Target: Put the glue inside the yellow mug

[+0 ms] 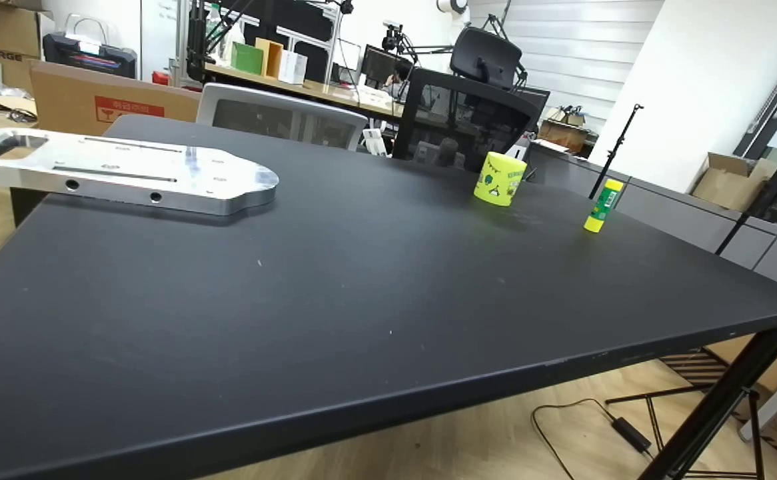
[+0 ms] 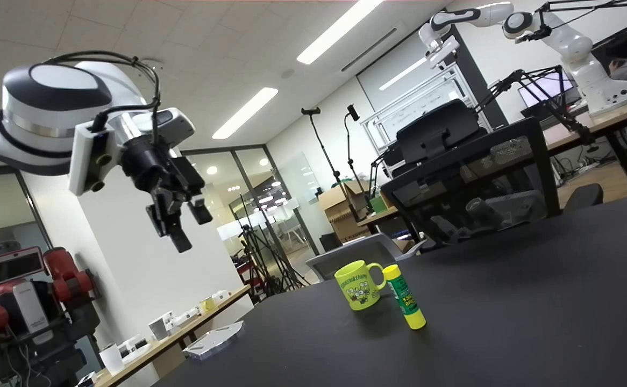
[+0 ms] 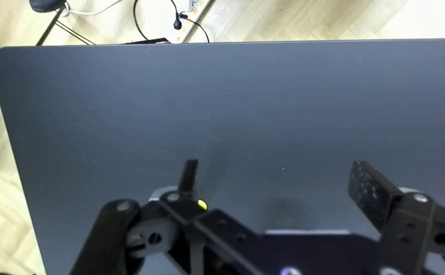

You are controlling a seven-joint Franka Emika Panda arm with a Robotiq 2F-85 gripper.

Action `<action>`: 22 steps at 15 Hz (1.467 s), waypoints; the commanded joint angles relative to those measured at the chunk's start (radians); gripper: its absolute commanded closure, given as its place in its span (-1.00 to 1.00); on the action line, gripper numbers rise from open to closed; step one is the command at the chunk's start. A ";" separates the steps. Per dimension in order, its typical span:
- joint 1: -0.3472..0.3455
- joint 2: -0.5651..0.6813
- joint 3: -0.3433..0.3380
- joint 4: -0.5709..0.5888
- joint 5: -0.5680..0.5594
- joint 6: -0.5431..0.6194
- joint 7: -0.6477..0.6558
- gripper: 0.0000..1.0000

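Observation:
The glue [image 1: 604,206] [image 2: 404,296] is a slim bottle with yellow ends and a green printed band. It stands upright on the black table, apart from the mug. The yellow mug [image 1: 499,179] [image 2: 358,286] is lime-coloured with dark print and stands upright; its handle shows in an exterior view. My gripper [image 2: 190,228] hangs well above the table, apart from both. In the wrist view the gripper [image 3: 276,164] has its fingers wide apart with nothing between them. A small round yellow edge [image 3: 202,204] peeks out beside the left finger; too little shows to tell what it is.
A silver metal plate with a handle cut-out [image 1: 162,175] [image 2: 214,339] lies on the black table [image 1: 362,287] at the side away from the glue. Mesh office chairs [image 1: 462,120] [image 2: 475,183] stand close to the table edge. The table's edge and corner show in the wrist view [image 3: 7,57].

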 commanded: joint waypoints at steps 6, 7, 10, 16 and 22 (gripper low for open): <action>-0.062 0.530 -0.173 0.420 0.127 0.101 -0.177 -1.00; -0.071 0.584 -0.177 0.476 0.148 0.100 -0.174 -1.00; -0.092 0.738 -0.178 0.648 0.197 0.090 -0.100 -1.00; -0.098 0.958 -0.186 0.927 0.260 0.020 0.122 -1.00; -0.081 1.038 -0.177 0.956 0.276 0.003 0.223 -1.00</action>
